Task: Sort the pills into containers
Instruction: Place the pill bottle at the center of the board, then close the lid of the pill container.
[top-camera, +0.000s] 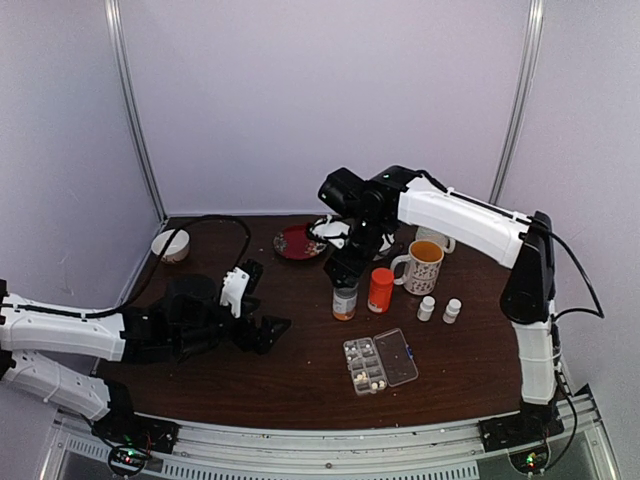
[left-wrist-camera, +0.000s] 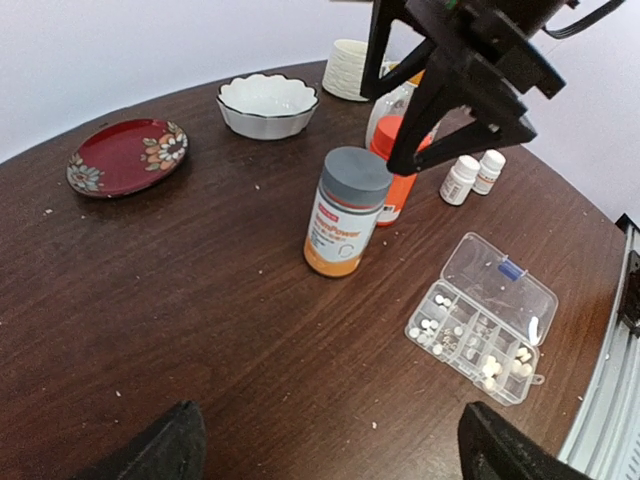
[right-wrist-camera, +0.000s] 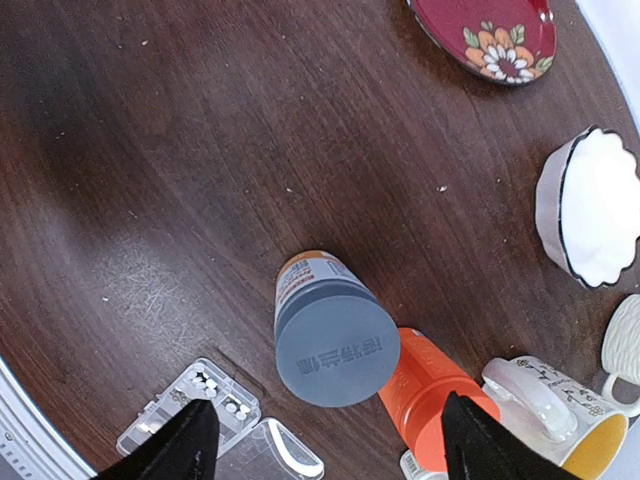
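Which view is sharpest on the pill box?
Left wrist: sharpest, pills distinct in the pill box. Top external: soft, pills barely resolved. Right wrist: box cropped at the bottom edge, pale sheen on the table.

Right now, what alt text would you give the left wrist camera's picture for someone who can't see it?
A grey-capped bottle stands upright on a dark table, the open right gripper above it. To its right lies a clear pill box, lid open, holding pale pills; a red plate and white bowl sit behind.
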